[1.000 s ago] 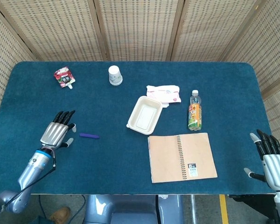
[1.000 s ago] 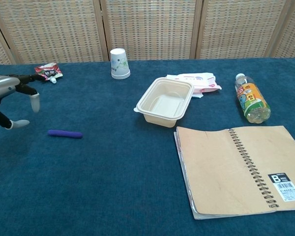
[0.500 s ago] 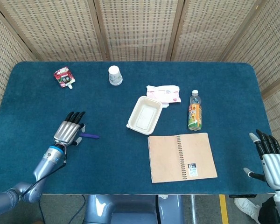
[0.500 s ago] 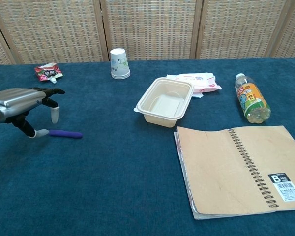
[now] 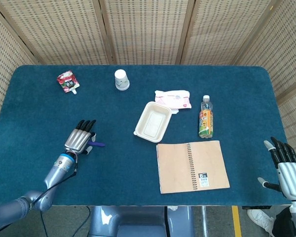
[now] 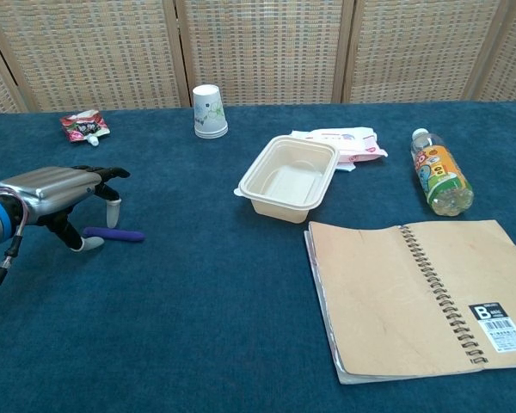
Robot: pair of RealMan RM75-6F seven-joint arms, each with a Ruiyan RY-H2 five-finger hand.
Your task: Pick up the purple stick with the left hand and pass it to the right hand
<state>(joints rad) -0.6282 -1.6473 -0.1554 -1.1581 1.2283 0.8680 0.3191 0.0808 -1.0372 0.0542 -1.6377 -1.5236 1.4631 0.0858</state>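
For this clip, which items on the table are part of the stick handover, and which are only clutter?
Part of the job:
purple stick, flat on the cloth
left hand, over the stick's end, fingers apart
right hand, at the table's near right edge, holding nothing

Just lying about:
paper cup
red pouch
takeaway box
wipes pack
bottle
notebook

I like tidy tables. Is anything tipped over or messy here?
Yes. The drink bottle lies on its side beside the notebook, and the paper cup stands upside down near the back edge. Nothing looks spilled.
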